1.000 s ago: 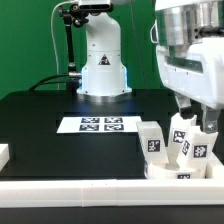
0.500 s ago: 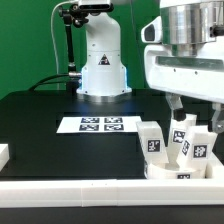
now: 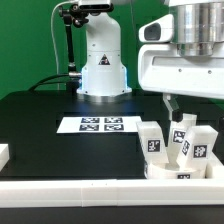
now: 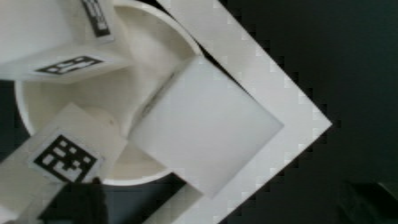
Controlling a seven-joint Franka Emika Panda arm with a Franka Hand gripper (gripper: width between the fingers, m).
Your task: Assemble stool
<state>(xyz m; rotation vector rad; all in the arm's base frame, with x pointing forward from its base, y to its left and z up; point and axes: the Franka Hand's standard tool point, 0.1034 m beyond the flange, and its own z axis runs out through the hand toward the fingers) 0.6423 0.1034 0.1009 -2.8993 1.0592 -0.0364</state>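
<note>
Exterior and wrist views of the stool build, as I read them from my station: at the lower right of the exterior frame the seat (image 3: 180, 172) lies flat against the white rail (image 3: 80, 190) that crosses the bottom of the frame, with three legs (image 3: 151, 137) standing upright on it, close together, each showing a tag. I judge these legs seated in their sockets or at least planted there, though the joints themselves are hidden; whether a further leg is called for, or lies elsewhere, I cannot tell. The gripper (image 3: 186, 108) hangs at the right edge just above the rear legs, apart from them; its fingers (image 3: 171, 104) point down with nothing between them, so I read the claw as spread and empty, though part of it is out of frame. The wrist view looks down on the round seat (image 4: 160, 60) with tagged legs (image 4: 63, 50) rising from it, beside the rail (image 4: 258, 80). The marker board (image 3: 98, 124) lies at centre before the arm's base (image 3: 101, 70). My estimate: assembly is well along, with tightening or a check of each leg possibly left
</note>
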